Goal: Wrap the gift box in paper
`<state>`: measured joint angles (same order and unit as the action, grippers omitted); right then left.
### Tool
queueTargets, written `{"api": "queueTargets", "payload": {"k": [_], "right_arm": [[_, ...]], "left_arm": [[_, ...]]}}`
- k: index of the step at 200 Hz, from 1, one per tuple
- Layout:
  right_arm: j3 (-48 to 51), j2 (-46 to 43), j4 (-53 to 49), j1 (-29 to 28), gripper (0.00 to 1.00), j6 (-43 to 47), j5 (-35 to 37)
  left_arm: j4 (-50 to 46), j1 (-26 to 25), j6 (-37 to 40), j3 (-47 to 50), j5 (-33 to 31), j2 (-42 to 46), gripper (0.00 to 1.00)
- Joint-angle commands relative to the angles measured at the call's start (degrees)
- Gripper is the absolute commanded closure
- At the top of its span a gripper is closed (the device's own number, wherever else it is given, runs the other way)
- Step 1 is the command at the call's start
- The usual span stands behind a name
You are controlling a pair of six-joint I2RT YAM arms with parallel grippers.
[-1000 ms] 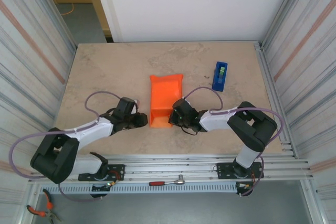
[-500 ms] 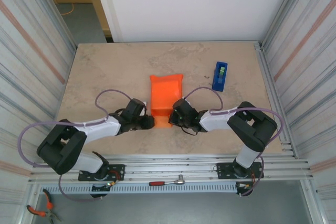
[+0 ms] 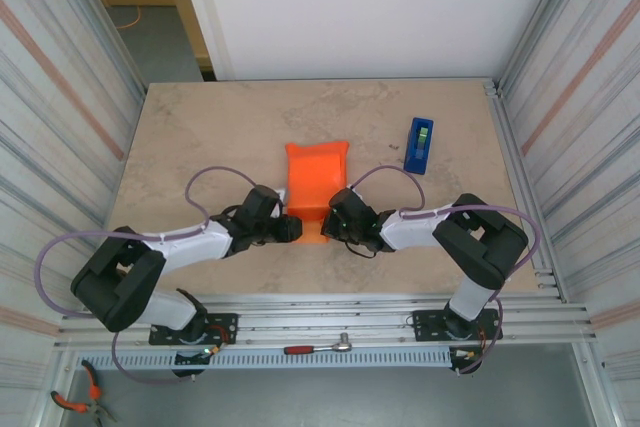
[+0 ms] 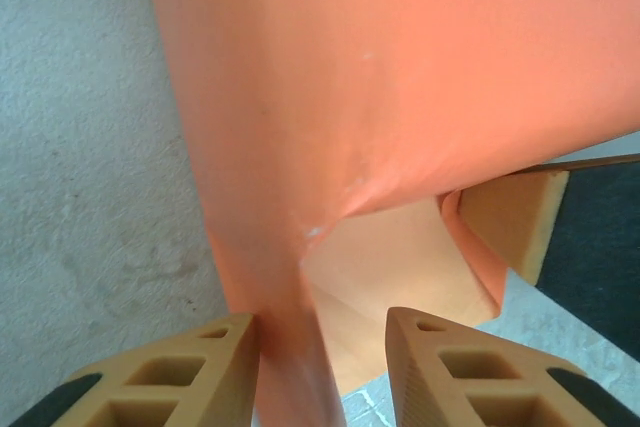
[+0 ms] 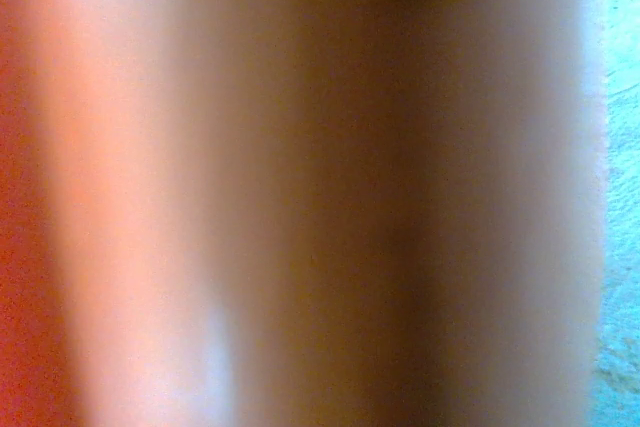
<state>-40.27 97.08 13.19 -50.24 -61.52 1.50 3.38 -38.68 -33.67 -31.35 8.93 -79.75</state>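
The orange paper [image 3: 316, 179] lies folded into a long parcel at the table's middle. The gift box is hidden inside it. My left gripper [image 3: 293, 230] sits at the parcel's near left corner. In the left wrist view it [image 4: 320, 322] is open, and a standing fold of the paper [image 4: 280, 277] runs between the fingers [image 4: 190, 372], close against the left one. My right gripper [image 3: 333, 219] presses against the near right end of the parcel. One tan finger of it [image 4: 512, 219] shows beyond the open pale end. The right wrist view is a close orange-brown blur of paper [image 5: 120, 187].
A blue tape dispenser [image 3: 419, 144] with a green roll stands at the back right. The beige tabletop [image 3: 200, 137] spreads left and behind the parcel. Corrugated walls close both sides. A metal rail [image 3: 340, 312] runs along the near edge.
My left gripper has slid right, from beside the parcel to its near left corner. The near end of the paper reaches as far as before, its left part now covered by that gripper. The right arm has stayed put.
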Motion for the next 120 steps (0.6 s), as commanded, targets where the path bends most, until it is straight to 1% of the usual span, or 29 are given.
{"api": "queueTargets", "payload": {"k": [1, 12, 36, 52, 88, 120], "right_arm": [[1.1, 1.0, -1.4, -0.4, 1.0, -1.5, 0.0], [1.1, 0.9, -1.4, -0.4, 1.0, -1.5, 0.0], [1.1, 0.9, -1.3, -0.4, 1.0, -1.5, 0.1], [1.1, 1.0, -1.3, -0.4, 1.0, -1.5, 0.0], [1.3, 1.1, -1.2, -0.4, 1.0, -1.5, 0.1], [1.4, 0.9, -1.1, -0.4, 1.0, -1.6, 0.1]], "left_arm": [[1.0, -0.4, 0.4, -1.8, 0.6, 0.0, 0.59], [0.3, -0.5, 0.4, -1.8, 0.2, 0.9, 0.56], [-4.0, -0.9, -1.2, -1.8, -2.8, 4.1, 0.42], [-8.6, -0.9, -2.2, -2.7, -4.8, 5.4, 0.39], [-14.7, -1.2, -1.7, -4.5, -7.2, 4.8, 0.38], [-15.7, -1.5, -0.4, -5.6, -8.7, 3.2, 0.39]]}}
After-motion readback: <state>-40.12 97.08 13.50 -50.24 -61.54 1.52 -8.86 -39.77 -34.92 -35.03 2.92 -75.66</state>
